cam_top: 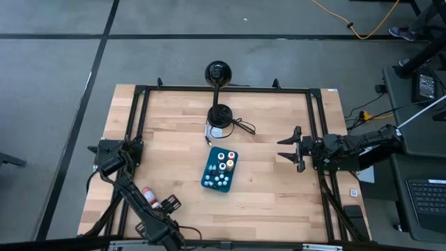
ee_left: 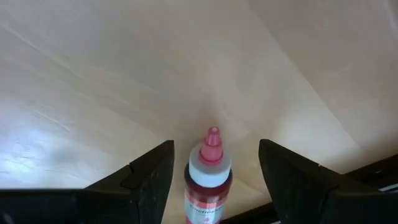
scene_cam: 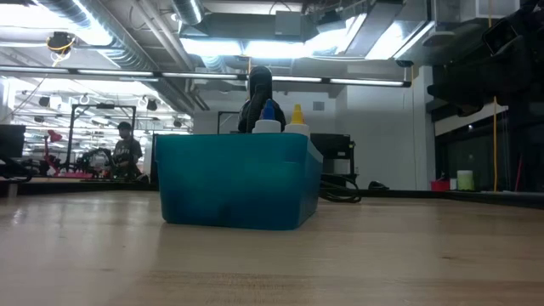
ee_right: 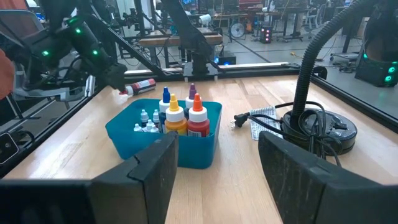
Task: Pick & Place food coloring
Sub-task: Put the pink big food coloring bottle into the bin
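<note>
1. High view: table (cam_top: 174,132) of pale wood with a black frame along its edges. Teal tray (cam_top: 220,170) sits near the middle, bottles upright inside. Left gripper (cam_top: 166,204) is low near the front left edge, a red food coloring bottle (cam_top: 148,194) at its fingers. Right gripper (cam_top: 291,148) waits by the right rail, well apart from the tray, bare wood between them.
2. Low view: tray wall fills the centre; blue and yellow caps (scene_cam: 283,117) show above its rim. Open tabletop on both sides.
3. Left wrist view: fingers (ee_left: 152,177) stand either side of the red bottle (ee_left: 209,180), gaps showing; grip cannot be told.
4. Right wrist view: fingers (ee_right: 155,168) spread, nothing between; tray (ee_right: 186,140) ahead, lamp base (ee_right: 320,129) beside it.
</note>
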Controlling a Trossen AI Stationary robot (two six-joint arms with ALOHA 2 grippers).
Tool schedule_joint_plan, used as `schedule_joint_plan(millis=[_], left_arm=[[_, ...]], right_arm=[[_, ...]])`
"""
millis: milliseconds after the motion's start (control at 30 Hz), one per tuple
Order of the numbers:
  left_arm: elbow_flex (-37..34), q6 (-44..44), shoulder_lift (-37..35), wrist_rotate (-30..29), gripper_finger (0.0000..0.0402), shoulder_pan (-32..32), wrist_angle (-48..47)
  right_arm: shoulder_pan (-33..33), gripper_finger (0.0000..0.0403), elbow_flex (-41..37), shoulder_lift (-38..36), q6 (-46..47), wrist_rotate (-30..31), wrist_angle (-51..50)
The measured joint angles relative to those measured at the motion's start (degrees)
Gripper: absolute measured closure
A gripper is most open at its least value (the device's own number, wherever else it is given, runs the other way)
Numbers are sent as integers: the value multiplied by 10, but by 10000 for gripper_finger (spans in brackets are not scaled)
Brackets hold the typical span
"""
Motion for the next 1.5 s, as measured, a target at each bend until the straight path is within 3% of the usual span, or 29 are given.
schedule_joint_plan(millis=[533, 967, 1500], left_arm=[[-63, 11, 0, 16, 170, 7, 4], [-73, 15, 0, 23, 175, 7, 28], [-67, 3, 0, 21, 285, 7, 17]], right_arm=[[0, 179, 0, 0, 0, 0, 0], [0, 179, 0, 0, 0, 0, 0], [0, 179, 0, 0, 0, 0, 0]])
